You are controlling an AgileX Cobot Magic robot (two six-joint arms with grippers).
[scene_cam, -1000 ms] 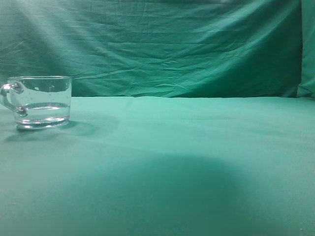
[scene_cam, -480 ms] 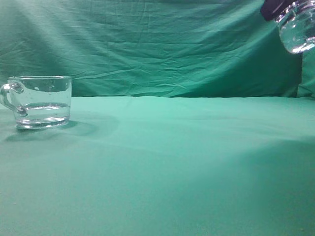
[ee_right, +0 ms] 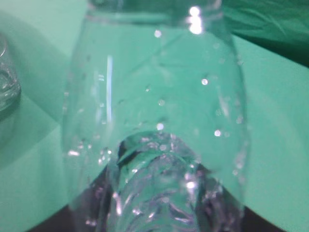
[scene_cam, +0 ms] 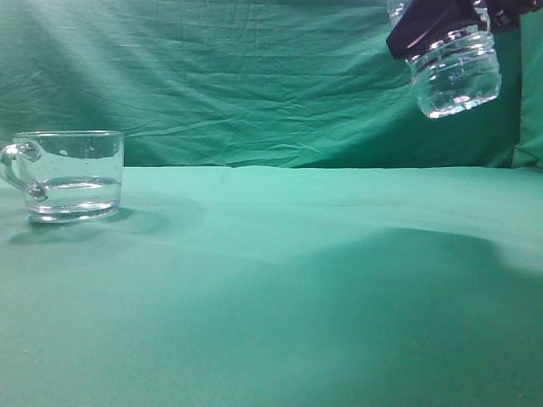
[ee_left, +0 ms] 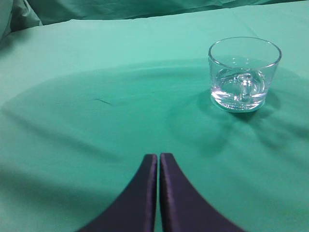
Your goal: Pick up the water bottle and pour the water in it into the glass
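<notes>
The water bottle point(scene_cam: 454, 72) hangs high at the top right of the exterior view, its ribbed base lowest, held by my right gripper point(scene_cam: 433, 25), whose dark fingers are shut on it. In the right wrist view the bottle point(ee_right: 154, 116) fills the frame, wet with droplets. The glass point(scene_cam: 72, 174) stands on the green cloth at the far left, handle to the left, with water point(scene_cam: 78, 191) in its lower part. The left wrist view shows the glass point(ee_left: 244, 72) ahead to the right of my left gripper point(ee_left: 158, 157), which is shut and empty above the cloth.
A green cloth point(scene_cam: 280, 288) covers the table and hangs as a backdrop point(scene_cam: 254, 85) behind it. The glass rim shows at the left edge of the right wrist view point(ee_right: 6, 82).
The bottle and right gripper came into the exterior view from the top right and moved down and left. The glass has not moved.
</notes>
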